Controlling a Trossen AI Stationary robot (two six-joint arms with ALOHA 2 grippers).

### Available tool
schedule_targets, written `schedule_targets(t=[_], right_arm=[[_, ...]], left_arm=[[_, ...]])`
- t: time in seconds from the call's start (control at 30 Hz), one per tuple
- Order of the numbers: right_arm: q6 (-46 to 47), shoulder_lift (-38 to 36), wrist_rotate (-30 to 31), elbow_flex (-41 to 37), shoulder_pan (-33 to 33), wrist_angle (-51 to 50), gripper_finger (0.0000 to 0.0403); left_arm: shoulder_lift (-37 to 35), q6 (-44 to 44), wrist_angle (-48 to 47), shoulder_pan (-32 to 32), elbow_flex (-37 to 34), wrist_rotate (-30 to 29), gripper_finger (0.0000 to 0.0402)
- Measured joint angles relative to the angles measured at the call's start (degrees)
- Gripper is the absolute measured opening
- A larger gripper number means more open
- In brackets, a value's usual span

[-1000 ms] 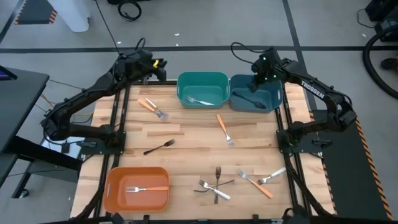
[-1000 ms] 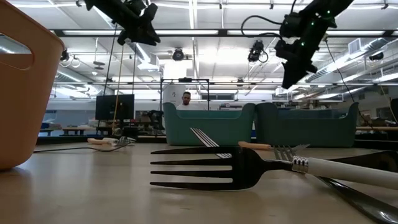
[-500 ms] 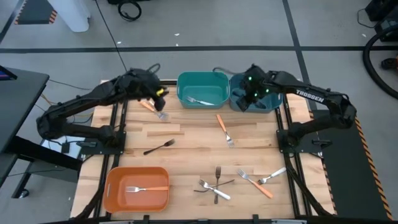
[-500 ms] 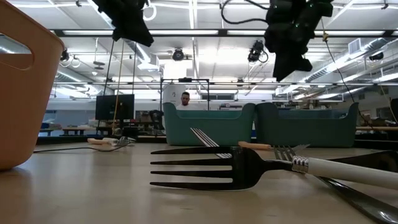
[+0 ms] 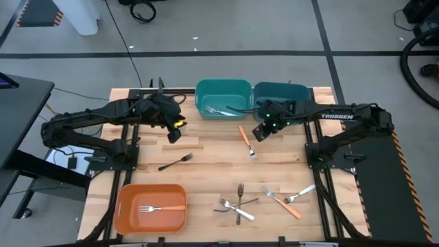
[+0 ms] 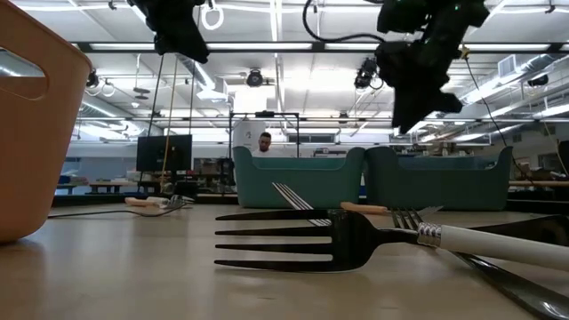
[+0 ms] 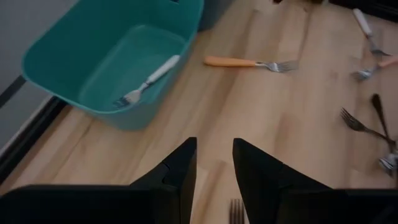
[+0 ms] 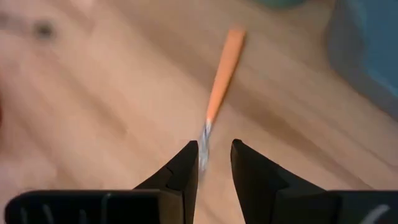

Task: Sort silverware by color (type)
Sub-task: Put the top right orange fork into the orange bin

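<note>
A wooden worktop [image 5: 206,147] is seen from above with two dark robot arms reaching in from its left and right edges. The left gripper [image 5: 173,130] hovers near the rear left, fingers parted and empty, above a fork whose tines [image 7: 237,211] just show. The right gripper [image 5: 260,132] hangs beside the orange-handled fork [image 5: 247,142] at the worktop's middle, fingers parted, holding nothing. Two teal bins [image 5: 223,99] sit along the rear edge; the left one holds a white-handled fork [image 5: 219,111]. An orange bin [image 5: 151,208] at the front left corner holds an orange-handled fork [image 5: 162,208]. A black fork [image 5: 175,162] lies left of centre; more forks [image 5: 238,202] cluster near the front right.
</note>
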Motion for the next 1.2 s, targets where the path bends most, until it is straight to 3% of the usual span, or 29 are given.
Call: schedule_targets(t=[0.13, 0.27, 0.57, 0.73, 0.93, 1.1, 1.2], right_arm=[[6.6, 0.0, 1.9, -4.0, -0.1, 11.1, 0.0101], [6.9, 0.0, -2.2, -6.4, 1.3, 19.5, 0.0101], [6.1, 0.0, -2.7, -6.7, 3.6, 25.6, 0.0101], [4.2, 0.0, -2.3, -6.7, 3.7, 25.4, 0.0101], [0.9, 0.0, -2.4, -6.7, 3.6, 23.2, 0.0101], [2.5, 0.0, -12.0, -6.7, 4.2, 11.4, 0.0101], [5.3, 0.0, -18.1, -6.7, 7.7, 1.7, 0.0101]], left_arm=[[0.0, -3.7, 0.1, 0.0, 0.0, -1.3, 0.0114], [0.0, -6.2, 0.2, -0.3, 0.0, -1.3, 0.0114], [1.8, -4.8, -4.7, -0.8, -0.1, -1.2, 0.0114], [6.5, -4.6, -8.8, -0.4, -0.1, -1.5, 0.0114], [12.0, -5.2, -5.2, -0.6, -0.1, -1.4, 0.0114], [13.9, -6.3, -0.1, -0.6, -0.1, -1.4, 0.0114], [14.2, -7.3, 3.8, -0.5, -0.1, -1.4, 0.0114]])
